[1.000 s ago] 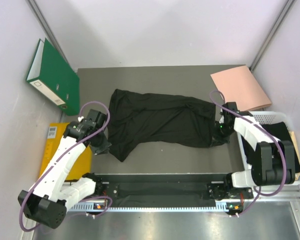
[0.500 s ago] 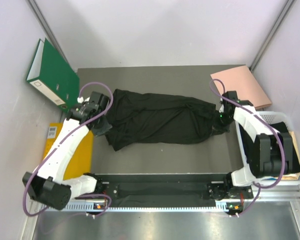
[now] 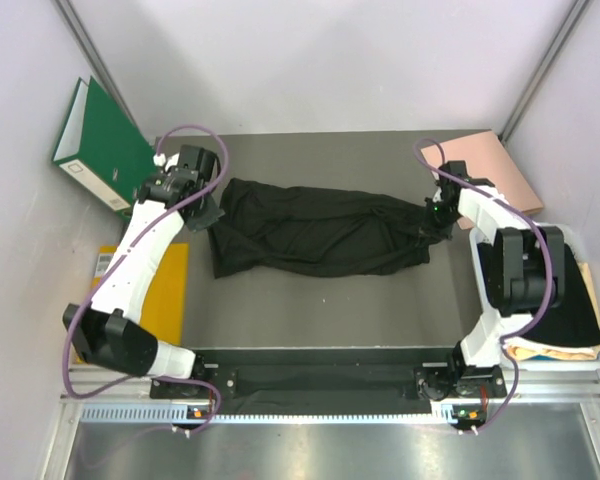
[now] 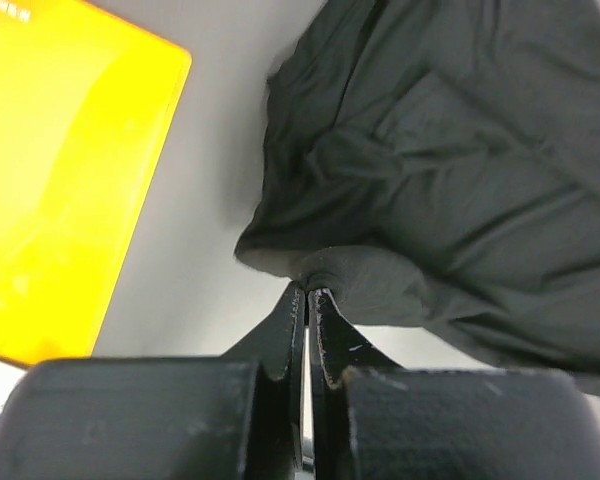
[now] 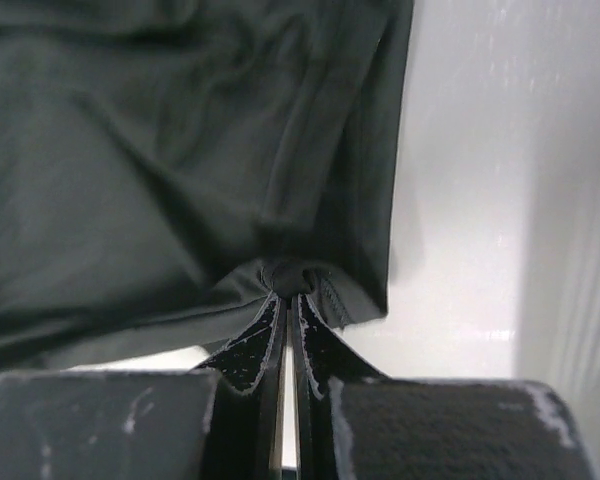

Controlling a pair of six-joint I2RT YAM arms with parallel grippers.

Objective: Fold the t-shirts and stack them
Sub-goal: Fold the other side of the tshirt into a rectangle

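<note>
Both arms have swung out from their bases toward the far side in the last second, and the black t-shirt [image 3: 320,232] has gone with them. The left tool [image 4: 307,292] is pinched tight on a bunched corner at one end, and the right tool [image 5: 288,285] is clamped on a knot of fabric at the other. What sprawled lower and wider before now lies as a long, narrower band across the middle of the table [image 3: 310,310]. To my eye that is a lengthwise fold being carried over, with the letting go, the cross folds and the stacking all left to do. The table is dark, matte grey; pale lilac walls press in close. A green binder [image 3: 105,150] leans at the far left, with a yellow folder [image 3: 168,290] below it. On the right are a pink folder [image 3: 500,170] and a white basket [image 3: 570,235] holding dark cloth.
</note>
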